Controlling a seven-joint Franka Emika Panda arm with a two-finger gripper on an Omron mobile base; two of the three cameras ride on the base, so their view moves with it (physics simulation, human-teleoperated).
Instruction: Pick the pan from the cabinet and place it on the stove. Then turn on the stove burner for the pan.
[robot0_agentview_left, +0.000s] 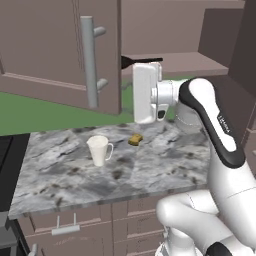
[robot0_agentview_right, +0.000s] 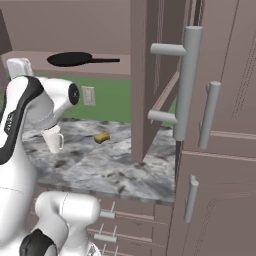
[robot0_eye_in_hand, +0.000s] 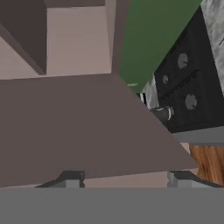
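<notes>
You've got the flat round all-black frying pan (robot0_agentview_right: 73, 59) lying on the open mauve-brown cabinet (robot0_agentview_left: 55, 47) shelf w/ its thin handle sticking out, gripper (robot0_eye_in_hand: 124, 178) tips spread apart holding nothing, white mug (robot0_agentview_left: 99, 149) on the grey marbled surface (robot0_agentview_left: 150, 170) below.

Pan (robot0_agentview_right: 74, 59): flat, black, lying level on the open cabinet's (robot0_agentview_right: 150, 75) bottom shelf near its front edge, long thin handle pointing toward the open door. Cabinet: mauve-brown, both doors swung open, vertical silver bar handles. Stove (robot0_eye_in_hand: 188, 94): black cooktop, round control knobs visible.
</notes>
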